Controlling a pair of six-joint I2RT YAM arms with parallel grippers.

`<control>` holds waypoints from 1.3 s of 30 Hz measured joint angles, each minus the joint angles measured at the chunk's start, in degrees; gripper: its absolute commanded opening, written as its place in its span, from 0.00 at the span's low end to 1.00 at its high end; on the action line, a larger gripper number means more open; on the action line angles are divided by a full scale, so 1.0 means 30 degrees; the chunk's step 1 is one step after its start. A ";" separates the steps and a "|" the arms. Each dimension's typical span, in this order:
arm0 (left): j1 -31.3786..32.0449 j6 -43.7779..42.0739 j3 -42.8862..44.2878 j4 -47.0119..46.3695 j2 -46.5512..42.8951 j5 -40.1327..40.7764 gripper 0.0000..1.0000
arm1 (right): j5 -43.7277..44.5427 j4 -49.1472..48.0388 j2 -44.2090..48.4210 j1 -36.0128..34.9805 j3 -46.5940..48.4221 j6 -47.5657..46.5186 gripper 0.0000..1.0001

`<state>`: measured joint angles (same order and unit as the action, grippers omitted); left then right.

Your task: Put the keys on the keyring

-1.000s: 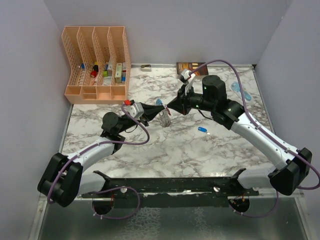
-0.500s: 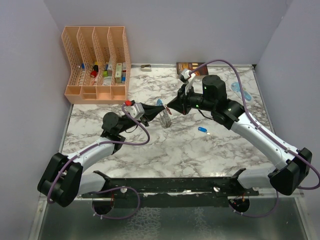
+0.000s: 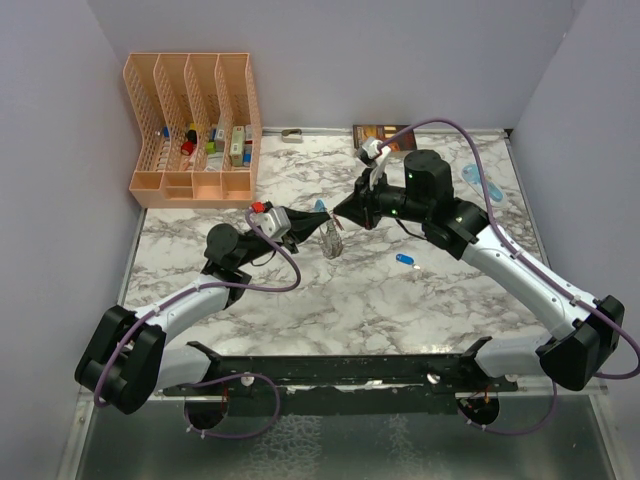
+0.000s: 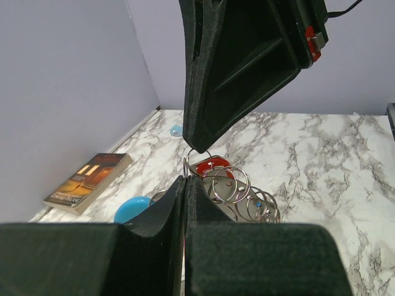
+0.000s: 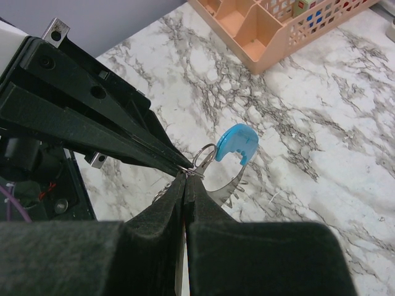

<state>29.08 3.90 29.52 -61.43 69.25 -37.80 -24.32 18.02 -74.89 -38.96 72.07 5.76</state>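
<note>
The keyring (image 3: 330, 240) hangs in mid-air over the middle of the table, a bunch of grey metal rings (image 4: 229, 185) with a curved see-through strap (image 5: 229, 185) and a light-blue end (image 5: 238, 141). My left gripper (image 4: 186, 179) is shut on one small ring from the left. My right gripper (image 5: 185, 175) is shut on the same ring (image 5: 203, 155) from the right, its tips touching the left ones. The red key (image 4: 210, 166) shows just under the right tips, behind the rings. The dark blue key (image 3: 404, 260) lies on the table, right of the bunch.
A peach mesh organiser (image 3: 195, 125) with small items stands at the back left. A book (image 3: 380, 133) lies at the back edge. A pale-blue see-through object (image 3: 470, 175) rests at the right. Grey walls enclose the marble table (image 3: 300, 310) on three sides.
The hanging bunch has shifted very slightly toward the front. Both arms hold the same pose, tips together.
</note>
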 measured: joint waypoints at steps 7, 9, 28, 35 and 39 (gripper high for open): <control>0.0066 0.0007 0.0000 -0.0007 0.0000 0.0000 0.00 | 0.0087 0.0007 0.0022 0.0000 0.0000 0.0015 0.01; 0.0066 0.0007 0.0000 -0.0007 0.0000 0.0000 0.00 | 0.0219 0.0007 0.0073 0.0000 0.0000 0.0015 0.01; 0.0066 0.0015 0.0000 -0.0007 -0.0007 -0.0007 0.00 | 0.0532 0.0146 0.0313 0.0000 0.0000 0.0007 0.01; 0.0066 0.0138 0.0000 -0.0015 -0.0007 -0.0007 0.00 | 0.0692 0.0138 0.0306 0.0000 0.0000 0.0015 0.01; 0.0066 0.0197 0.0000 -0.0022 -0.0007 -0.0007 0.00 | 0.0809 0.0138 0.0306 0.0000 0.0000 0.0015 0.01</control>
<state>29.28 4.49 29.52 -61.49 69.23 -37.82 -21.89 18.44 -73.97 -38.96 72.07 5.80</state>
